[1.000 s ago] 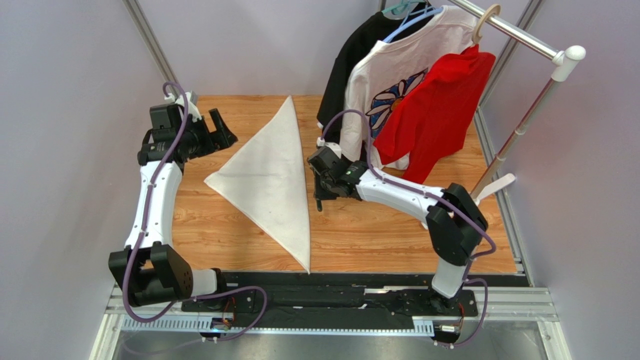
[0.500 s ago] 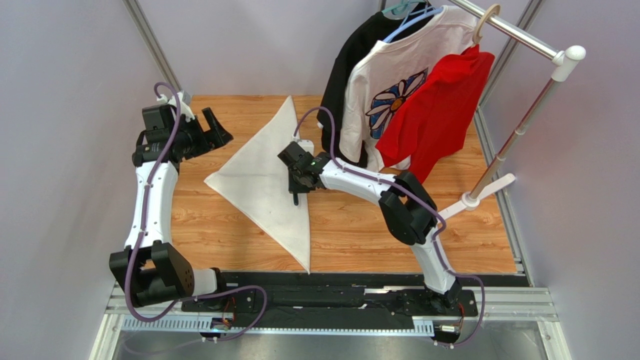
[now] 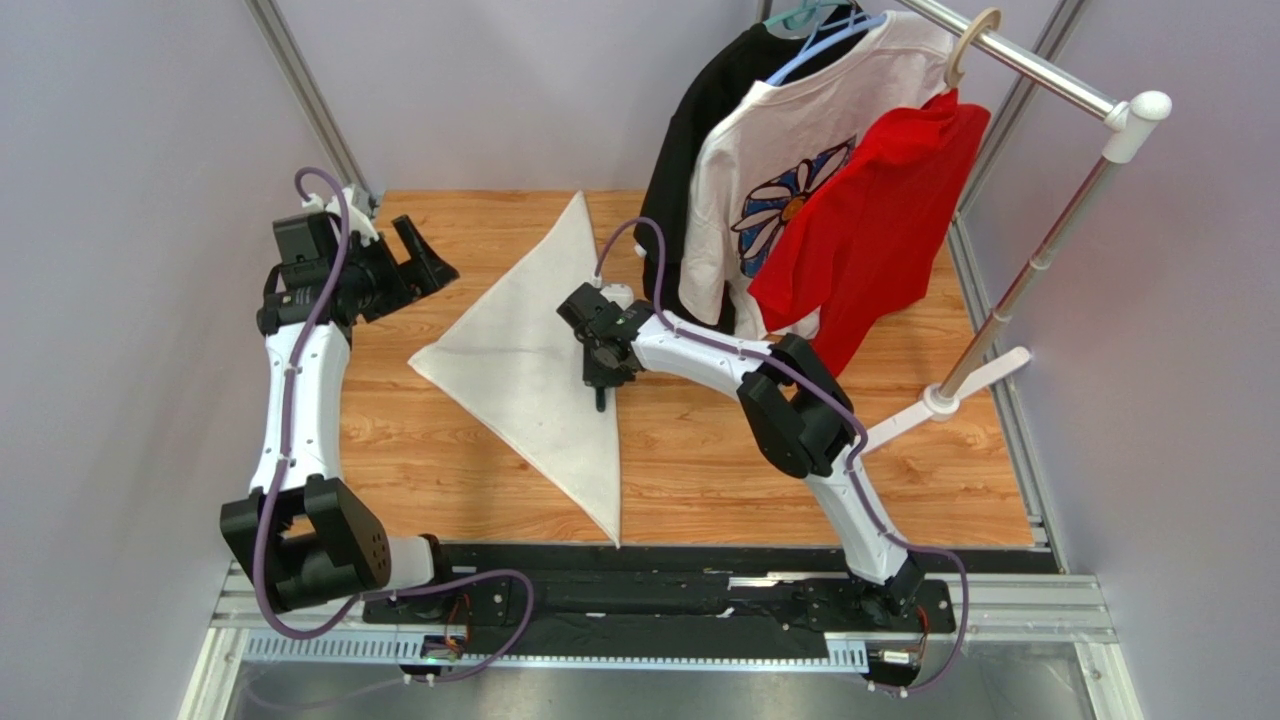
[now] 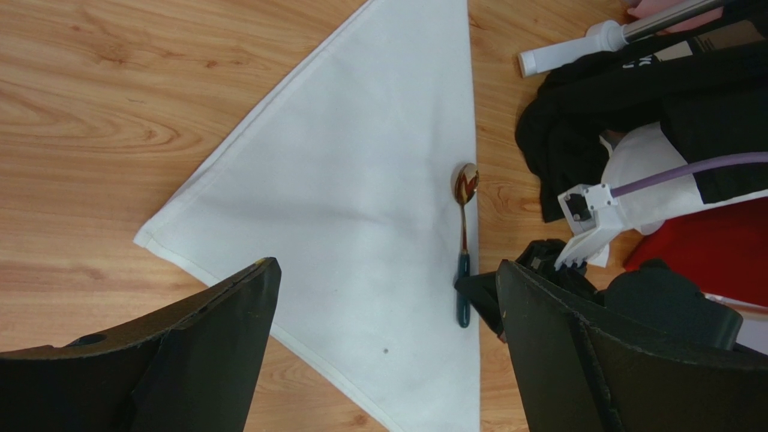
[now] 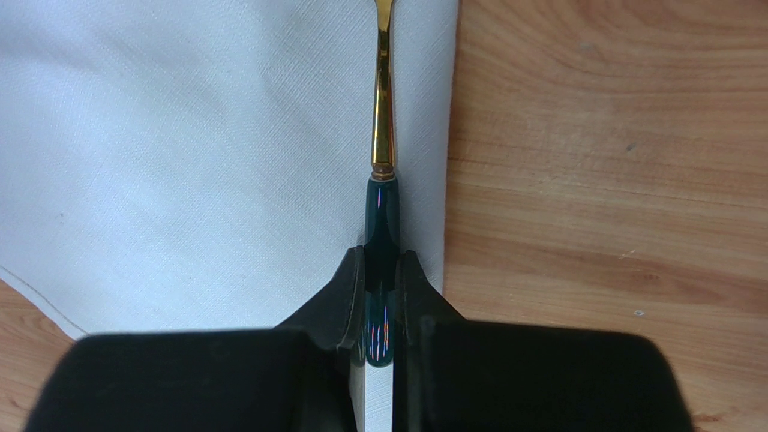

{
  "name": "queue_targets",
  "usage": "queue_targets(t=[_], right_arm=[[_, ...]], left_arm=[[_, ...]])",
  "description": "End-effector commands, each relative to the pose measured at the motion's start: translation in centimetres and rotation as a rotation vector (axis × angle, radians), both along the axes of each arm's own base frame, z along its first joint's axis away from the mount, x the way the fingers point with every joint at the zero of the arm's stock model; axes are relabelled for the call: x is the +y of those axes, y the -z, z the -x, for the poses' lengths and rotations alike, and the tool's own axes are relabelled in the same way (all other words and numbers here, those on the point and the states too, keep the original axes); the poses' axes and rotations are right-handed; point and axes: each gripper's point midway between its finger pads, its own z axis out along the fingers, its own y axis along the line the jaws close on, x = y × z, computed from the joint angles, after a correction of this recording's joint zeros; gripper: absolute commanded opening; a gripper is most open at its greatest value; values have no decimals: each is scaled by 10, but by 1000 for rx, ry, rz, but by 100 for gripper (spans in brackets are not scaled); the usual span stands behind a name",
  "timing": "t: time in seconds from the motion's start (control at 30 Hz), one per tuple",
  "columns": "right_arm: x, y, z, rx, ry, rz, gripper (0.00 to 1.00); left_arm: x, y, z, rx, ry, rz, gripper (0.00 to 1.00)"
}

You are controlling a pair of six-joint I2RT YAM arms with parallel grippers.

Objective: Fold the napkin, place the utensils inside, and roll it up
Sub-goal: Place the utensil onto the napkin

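The napkin (image 3: 526, 360) lies on the wooden table folded into a white triangle, its long straight edge on the right. A slim spoon (image 4: 463, 243) with a gold bowl and a dark handle runs along that edge on the cloth (image 4: 361, 180), bowl pointing away. My right gripper (image 5: 381, 261) is shut on the end of the spoon's dark handle (image 5: 382, 216). From above, the right gripper (image 3: 601, 387) stands over the napkin's right edge. My left gripper (image 3: 428, 258) hangs open above the table's far left, beside the napkin, and the left gripper (image 4: 386, 268) holds nothing.
A clothes rack (image 3: 1037, 270) stands at the back right with a black shirt, a white flower-print T-shirt (image 3: 781, 180) and a red shirt (image 3: 887, 210); they hang close behind the right arm. The rack's white foot (image 4: 577, 45) rests on the table (image 3: 451, 465).
The right arm has swung left, carrying the spoon from the bare wood onto the napkin's right edge. The left gripper has drawn back a little to the left, still open.
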Motion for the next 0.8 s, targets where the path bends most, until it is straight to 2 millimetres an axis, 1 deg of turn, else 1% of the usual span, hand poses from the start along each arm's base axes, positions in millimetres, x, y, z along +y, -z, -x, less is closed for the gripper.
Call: queue_targets(t=[0.0,0.17,0.2,0.27,0.4,0.43,0.63,0.77], right_arm=[[0,-13,-22,-49,27,-11,0],[0,-10,-26,-44,17,-2,0],[2,-12,-27,-47,8,-6,0],[2,-8,-26,-38,-1,-1,0],[3,-6,-26,-39,-24,15,0],[5,-9,-28,-47,-35,16,0],[2,-5,-31,-46,-53,51,0],[1,0,-29,-34,-50,62,0]], left_arm=[[1,-6,-4,-32,4,21,99],[1,-6,-5,-29,5,27,99],[1,-6,-5,-31,6,30,99],[2,-5,-5,-28,4,33,99],[1,-5,-6,-30,10,44,99],[1,-5,-5,-30,12,47,99],[1,-4,-6,-29,12,54,99],[2,-3,-6,-26,10,58,99]])
